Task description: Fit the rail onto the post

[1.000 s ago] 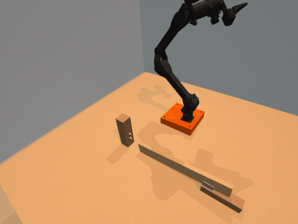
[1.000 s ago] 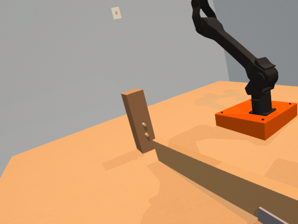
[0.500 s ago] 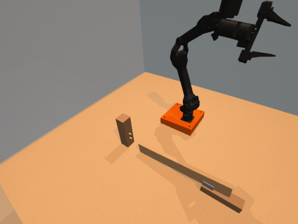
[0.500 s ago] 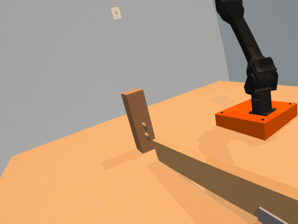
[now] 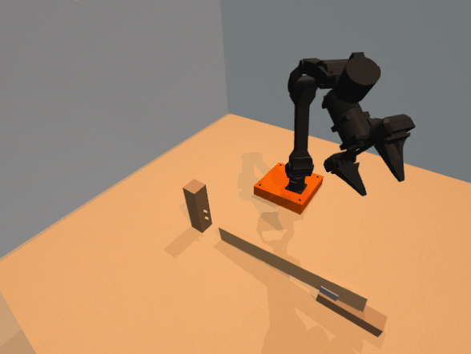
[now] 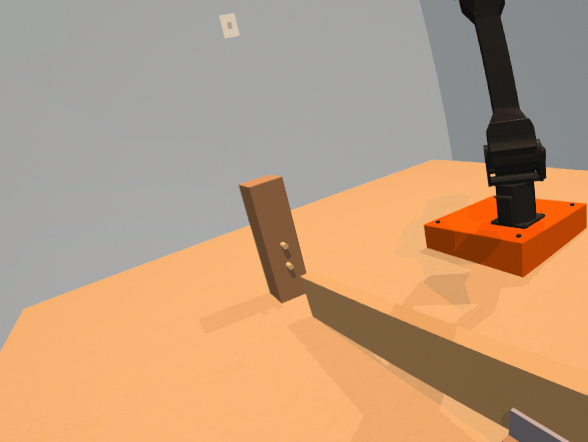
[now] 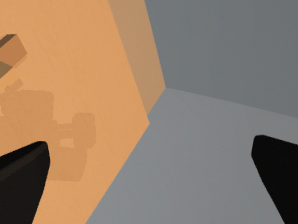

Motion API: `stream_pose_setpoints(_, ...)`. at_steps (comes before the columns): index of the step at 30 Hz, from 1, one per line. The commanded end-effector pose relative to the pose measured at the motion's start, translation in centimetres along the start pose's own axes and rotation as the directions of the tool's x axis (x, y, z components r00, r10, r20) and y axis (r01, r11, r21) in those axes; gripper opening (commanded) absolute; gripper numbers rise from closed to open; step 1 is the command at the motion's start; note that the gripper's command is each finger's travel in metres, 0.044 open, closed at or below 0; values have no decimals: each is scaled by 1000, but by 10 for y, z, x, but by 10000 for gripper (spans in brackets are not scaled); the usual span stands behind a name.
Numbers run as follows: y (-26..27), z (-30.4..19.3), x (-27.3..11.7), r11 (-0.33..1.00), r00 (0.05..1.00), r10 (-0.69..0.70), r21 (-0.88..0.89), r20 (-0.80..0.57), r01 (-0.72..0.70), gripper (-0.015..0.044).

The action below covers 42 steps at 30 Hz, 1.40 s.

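Observation:
The long wooden rail (image 5: pixel 280 263) (image 6: pixel 400 345) lies with its far end in the grey bracket (image 5: pixel 329 294) (image 6: pixel 530 431) on the low footboard block (image 5: pixel 374 318) (image 7: pixel 14 50). Its near end is low, in front of the short brown post (image 5: pixel 196 206) (image 6: pixel 270 225), with a gap between them in the top view. The post is upright, with an upper peg (image 5: pixel 205 211) (image 6: pixel 284 246) and a lower peg (image 5: pixel 207 219) (image 6: pixel 290 266) bare. The rail's holes are not visible. My gripper (image 5: pixel 383 187) (image 7: pixel 153 151) is wide open and empty, high above the table, away from the rail.
The arm stands on an orange base (image 5: pixel 272 188) (image 6: pixel 470 255) behind the rail, right of the post in the top view. Grey walls rise behind the table (image 5: pixel 120 280) (image 6: pixel 150 380). A small wall plate (image 6: pixel 229 20) is on the wall.

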<state>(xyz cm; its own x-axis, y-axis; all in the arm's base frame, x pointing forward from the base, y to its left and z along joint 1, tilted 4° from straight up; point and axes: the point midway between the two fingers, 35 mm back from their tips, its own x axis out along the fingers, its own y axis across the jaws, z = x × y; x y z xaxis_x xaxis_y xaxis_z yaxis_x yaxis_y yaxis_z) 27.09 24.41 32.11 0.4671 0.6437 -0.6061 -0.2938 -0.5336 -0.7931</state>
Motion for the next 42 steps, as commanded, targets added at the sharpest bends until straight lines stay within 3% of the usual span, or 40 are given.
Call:
stream_pose_setpoints(1, 45, -53, 19, 978, 983, 156, 158, -101, -139, 440)
stream_pose_setpoints(11, 180, -156, 23, 744, 827, 536, 558, -172, -366, 440)
stream_pose_setpoints(22, 341, -189, -20, 259, 570, 820, 858, 46, -443, 440)
stream_pose_setpoints(42, 359, -187, -9, 251, 566, 823, 861, 51, -443, 440)
